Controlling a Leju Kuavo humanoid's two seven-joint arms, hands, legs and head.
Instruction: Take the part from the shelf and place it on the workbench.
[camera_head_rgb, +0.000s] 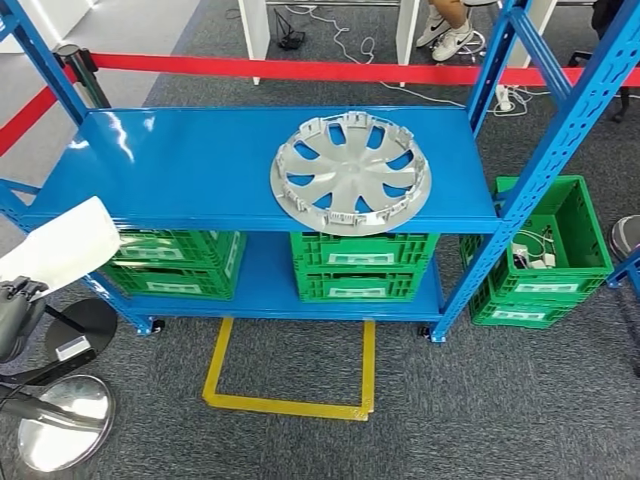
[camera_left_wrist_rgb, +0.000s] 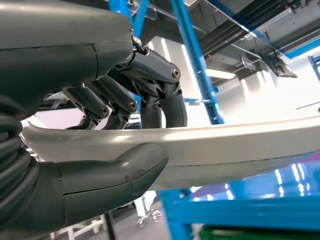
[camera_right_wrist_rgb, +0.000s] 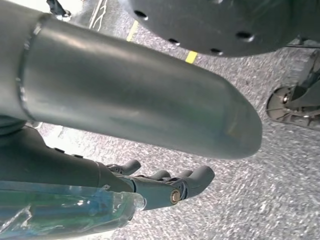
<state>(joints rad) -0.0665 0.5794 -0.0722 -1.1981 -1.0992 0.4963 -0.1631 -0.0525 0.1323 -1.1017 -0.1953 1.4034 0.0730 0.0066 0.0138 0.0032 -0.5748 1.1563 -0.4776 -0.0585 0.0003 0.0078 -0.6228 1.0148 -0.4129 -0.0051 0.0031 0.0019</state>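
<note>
White part (camera_left_wrist_rgb: 226, 150) gripped in left robot hand (camera_left_wrist_rgb: 113, 135), silver hubcap (camera_head_rgb: 351, 172) on blue shelf (camera_head_rgb: 189, 170), right robot hand (camera_right_wrist_rgb: 166, 185) empty, fingers apart.

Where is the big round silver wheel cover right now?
In the head view, the round silver wheel cover lies flat on the blue shelf's top board, toward its right end, above the middle green crate.

Bright overhead light, glare on shelf (camera_head_rgb: 189, 160)
</note>
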